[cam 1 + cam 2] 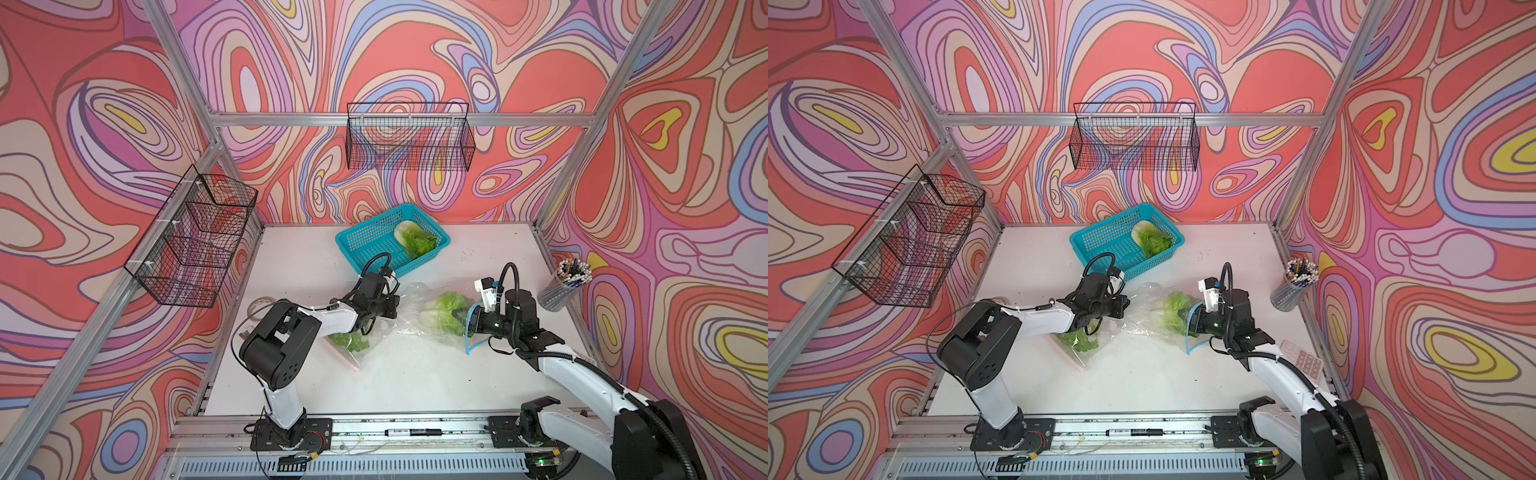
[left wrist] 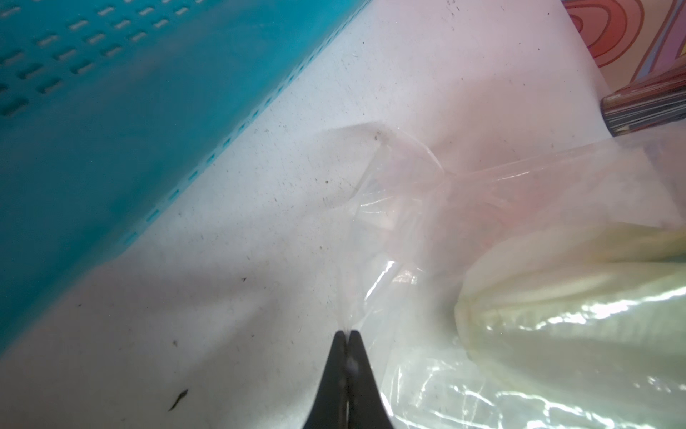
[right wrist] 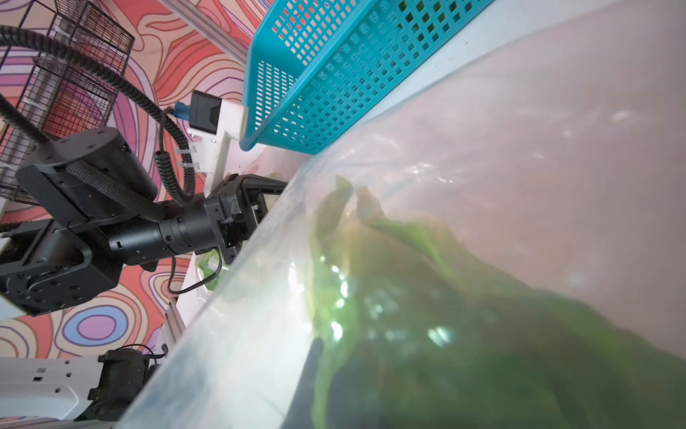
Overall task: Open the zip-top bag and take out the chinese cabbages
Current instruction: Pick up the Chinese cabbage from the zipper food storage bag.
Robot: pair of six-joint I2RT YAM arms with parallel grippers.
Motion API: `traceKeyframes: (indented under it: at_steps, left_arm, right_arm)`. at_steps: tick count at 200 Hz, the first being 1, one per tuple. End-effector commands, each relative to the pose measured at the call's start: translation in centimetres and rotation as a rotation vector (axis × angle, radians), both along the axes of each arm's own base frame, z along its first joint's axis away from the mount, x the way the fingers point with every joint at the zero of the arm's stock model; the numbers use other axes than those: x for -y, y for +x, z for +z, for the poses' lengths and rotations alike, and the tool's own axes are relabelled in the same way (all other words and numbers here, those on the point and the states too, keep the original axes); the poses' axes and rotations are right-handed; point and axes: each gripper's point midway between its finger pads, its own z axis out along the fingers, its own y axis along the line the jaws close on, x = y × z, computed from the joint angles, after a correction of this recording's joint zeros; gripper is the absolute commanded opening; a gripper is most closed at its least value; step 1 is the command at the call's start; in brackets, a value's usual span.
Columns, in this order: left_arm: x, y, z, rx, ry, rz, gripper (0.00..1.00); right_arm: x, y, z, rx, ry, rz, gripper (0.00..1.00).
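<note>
A white counter [image 1: 415, 374] carries a blue basket [image 1: 361, 243] holding one cabbage [image 1: 415, 241]. Just before the basket, a clear bag [image 1: 409, 309] holds a second cabbage [image 1: 440, 311]; a third cabbage [image 1: 351, 341] lies farther off. The right end effector [image 1: 460, 316], pressed together, sits among the second's leaves; the left end effector [image 2: 346, 334] pinches the bag's film.

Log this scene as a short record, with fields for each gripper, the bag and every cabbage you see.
left gripper: shut, pinching film of the zip-top bag
right gripper: shut, inside bag mouth, at the leaves
cabbage in bag: inside, white base toward left gripper
cabbage in basket: lies in blue basket
third cabbage: in plastic beneath left arm
</note>
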Motion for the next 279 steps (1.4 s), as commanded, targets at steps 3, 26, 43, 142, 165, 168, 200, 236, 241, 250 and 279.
traceKeyframes:
  at_steps: [3, 26, 43, 142, 165, 168, 200, 236, 241, 250, 279]
  left_arm:
    - [-1.2, -0.1, -1.2, -0.031, 0.051, 0.037, 0.00]
    - [-1.4, 0.0, -1.0, -0.025, 0.065, 0.044, 0.00]
    - [-1.5, 0.0, -1.1, -0.027, 0.073, 0.044, 0.00]
    - [-2.3, -0.1, -1.9, -0.042, 0.122, 0.060, 0.00]
    - [-2.3, -0.1, -2.2, -0.047, 0.127, 0.059, 0.00]
    - [-2.3, -0.1, -2.2, -0.047, 0.127, 0.059, 0.00]
    - [-2.4, -0.2, -2.6, -0.053, 0.136, 0.058, 0.00]
    - [-2.4, -0.3, -3.1, -0.062, 0.142, 0.055, 0.00]
    - [-2.4, -0.3, -3.1, -0.064, 0.141, 0.053, 0.00]
    - [-2.3, -0.3, -3.1, -0.065, 0.139, 0.051, 0.00]
    - [-2.4, -0.4, -3.4, -0.068, 0.145, 0.050, 0.00]
  right_arm:
    - [1.1, 0.3, 1.6, 0.047, -0.054, -0.015, 0.05]
    - [1.8, 0.1, 2.7, 0.060, -0.065, -0.033, 0.05]
    - [2.2, 0.0, 3.5, 0.069, -0.064, -0.046, 0.04]
    - [5.0, -0.1, 10.5, 0.192, 0.010, -0.161, 0.00]
    - [5.6, -0.2, 12.2, 0.238, 0.036, -0.194, 0.00]
    - [5.7, -0.2, 12.3, 0.242, 0.040, -0.198, 0.00]
    - [6.7, 0.1, 14.1, 0.294, 0.050, -0.263, 0.00]
    - [7.5, 0.5, 16.4, 0.359, 0.125, -0.337, 0.00]
    - [7.6, 0.6, 16.6, 0.361, 0.139, -0.345, 0.00]
    - [7.7, 0.7, 16.9, 0.368, 0.159, -0.357, 0.00]
    - [8.5, 0.8, 18.0, 0.408, 0.191, -0.416, 0.00]
